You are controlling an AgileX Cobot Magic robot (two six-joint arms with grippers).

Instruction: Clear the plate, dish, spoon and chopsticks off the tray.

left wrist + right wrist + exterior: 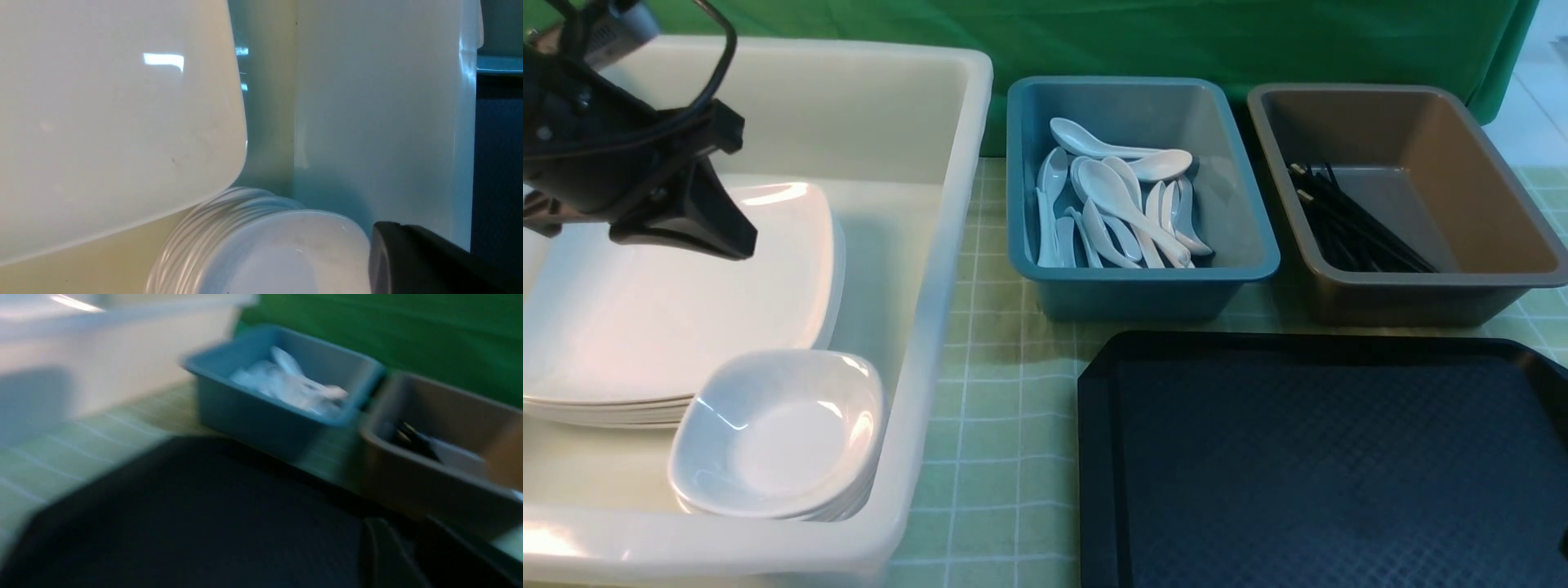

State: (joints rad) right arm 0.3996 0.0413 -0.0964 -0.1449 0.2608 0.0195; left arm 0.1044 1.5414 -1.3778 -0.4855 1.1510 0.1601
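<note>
Jaws shut; chopsticks [1356, 229] in brown tub [1503, 282].

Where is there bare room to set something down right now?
The tray shows bare across its visible surface. The cloth strip between tray and white tub is narrow. The stacked plates and dishes crowd the tub.

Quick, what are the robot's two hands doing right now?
Left end effector: closed, holding nothing, above the plates.
Right end effector: too blurry to tell.
</note>
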